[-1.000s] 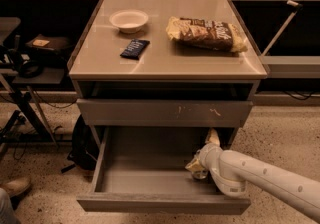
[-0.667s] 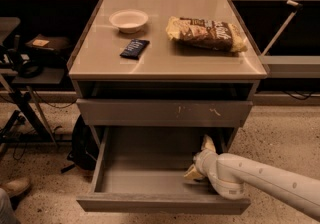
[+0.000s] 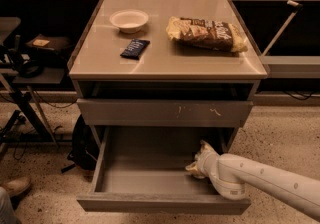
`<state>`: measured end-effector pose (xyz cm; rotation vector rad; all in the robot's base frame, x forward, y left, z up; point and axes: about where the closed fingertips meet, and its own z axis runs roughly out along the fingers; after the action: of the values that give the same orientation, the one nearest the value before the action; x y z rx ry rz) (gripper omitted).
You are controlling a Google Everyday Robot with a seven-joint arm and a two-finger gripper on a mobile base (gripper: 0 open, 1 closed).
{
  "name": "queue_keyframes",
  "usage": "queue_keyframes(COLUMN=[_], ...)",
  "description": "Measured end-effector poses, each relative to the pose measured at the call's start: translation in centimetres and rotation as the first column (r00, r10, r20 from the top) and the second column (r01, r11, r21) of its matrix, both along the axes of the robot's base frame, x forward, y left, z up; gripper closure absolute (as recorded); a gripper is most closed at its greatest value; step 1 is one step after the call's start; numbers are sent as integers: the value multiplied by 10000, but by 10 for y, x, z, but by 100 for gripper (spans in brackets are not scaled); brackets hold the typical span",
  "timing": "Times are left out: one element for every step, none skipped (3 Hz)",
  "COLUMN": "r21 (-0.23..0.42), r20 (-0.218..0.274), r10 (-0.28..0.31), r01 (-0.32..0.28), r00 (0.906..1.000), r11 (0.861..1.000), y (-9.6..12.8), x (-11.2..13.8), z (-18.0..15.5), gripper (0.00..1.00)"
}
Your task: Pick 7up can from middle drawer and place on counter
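gripper deep in the open drawer, can out of sight

the smooth glossy beige counter (image 3: 170, 55) tops the grey cabinet. on it sit a small shallow cream bowl (image 3: 129, 20) at the rear left, a flat dark blue snack packet (image 3: 135, 48) just in front of the bowl, and a crinkled brown-and-yellow chip bag (image 3: 206, 33) lying on its side toward the rear right. the three are apart from one another.

under the counter is a grey drawer front with pale scratch marks (image 3: 165, 112), pushed in. below it the wide, shallow grey middle drawer (image 3: 160, 204) with a plain front panel is pulled far out toward the camera.

the robot's pale cream arm (image 3: 265, 183) comes in from the lower right, passes over the drawer's right front corner and dips inside. the gripper (image 3: 196, 167) is low in the drawer's right rear part, close to the floor and near the right wall, pointing left and toward the back. whether it is released or grasping something cannot be told from this angle.

the 7up can cannot be made out: the gripper and the thick wrist cover that corner of the drawer, and nothing on the counter matches it.

a brown shoe (image 3: 15, 186) rests on the speckled floor (image 3: 280, 133) at the lower left.
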<state>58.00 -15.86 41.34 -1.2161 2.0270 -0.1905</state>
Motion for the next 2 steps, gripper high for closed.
queue_keyframes(r21=[74, 455], r20=[77, 691], r10=[-1, -118], r01=[0, 87], r00=[10000, 9975], r11=[10000, 9989], y=[0, -10], x=[-2, -12], z=[3, 24], gripper=[65, 88])
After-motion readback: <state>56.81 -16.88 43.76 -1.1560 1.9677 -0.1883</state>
